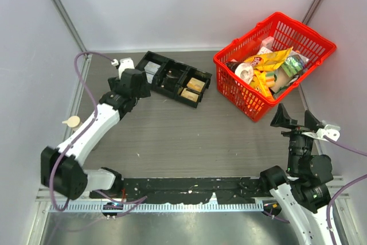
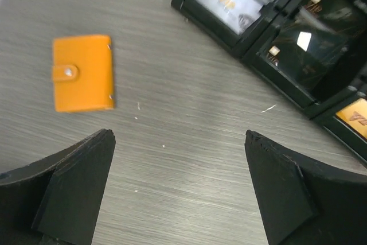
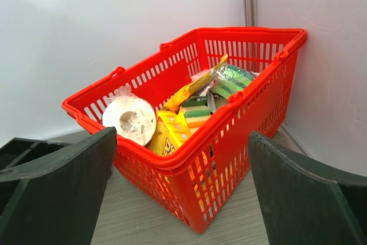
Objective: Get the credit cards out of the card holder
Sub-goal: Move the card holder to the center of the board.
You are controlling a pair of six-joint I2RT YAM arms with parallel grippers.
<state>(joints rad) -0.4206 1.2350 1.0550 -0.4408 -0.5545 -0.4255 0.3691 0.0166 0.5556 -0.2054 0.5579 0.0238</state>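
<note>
The small flat orange card holder (image 2: 83, 73) lies closed on the grey table (image 2: 183, 199), at ten o'clock from the left gripper (image 2: 179, 137) (wrist view). Both it and the right gripper (image 3: 182, 136) gape wide, holding nothing.

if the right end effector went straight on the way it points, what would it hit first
Probably the red basket, its near wall dead ahead; depth is hard to judge.
</note>
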